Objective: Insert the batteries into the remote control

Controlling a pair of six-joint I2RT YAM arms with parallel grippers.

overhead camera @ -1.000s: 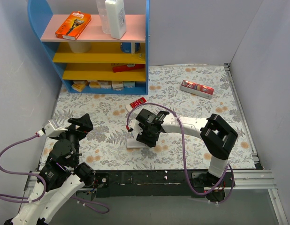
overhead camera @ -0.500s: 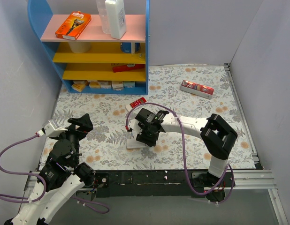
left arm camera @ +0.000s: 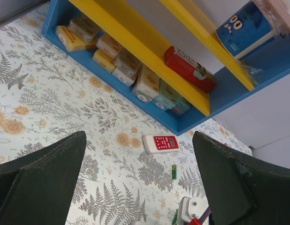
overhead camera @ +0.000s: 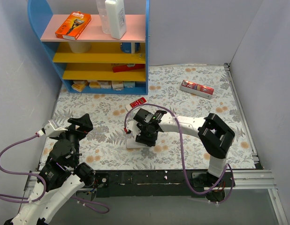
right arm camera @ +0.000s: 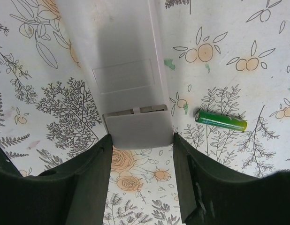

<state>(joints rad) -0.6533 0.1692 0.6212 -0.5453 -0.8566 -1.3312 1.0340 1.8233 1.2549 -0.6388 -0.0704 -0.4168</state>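
Note:
The white remote control (right arm camera: 121, 56) lies back up on the floral mat; it also shows in the top view (overhead camera: 133, 143). Its battery cover (right arm camera: 138, 129) sits slid partway off the near end. My right gripper (right arm camera: 141, 143) straddles that end, and both fingers touch the cover's sides. One green battery (right arm camera: 221, 120) lies on the mat just right of the remote. In the left wrist view a green battery (left arm camera: 174, 171) lies below the red remote, and another (left arm camera: 175, 216) lies beside the right arm. My left gripper (left arm camera: 140, 187) hangs open and empty at the mat's left (overhead camera: 79, 124).
A red remote with white buttons (left arm camera: 161, 143) lies near the blue shelf unit (overhead camera: 88, 47), which holds boxes and bottles. A red and white box (overhead camera: 196, 88) lies at the back right. Grey walls close in both sides.
My right gripper has shifted slightly left over the remote's end. The left arm has not moved.

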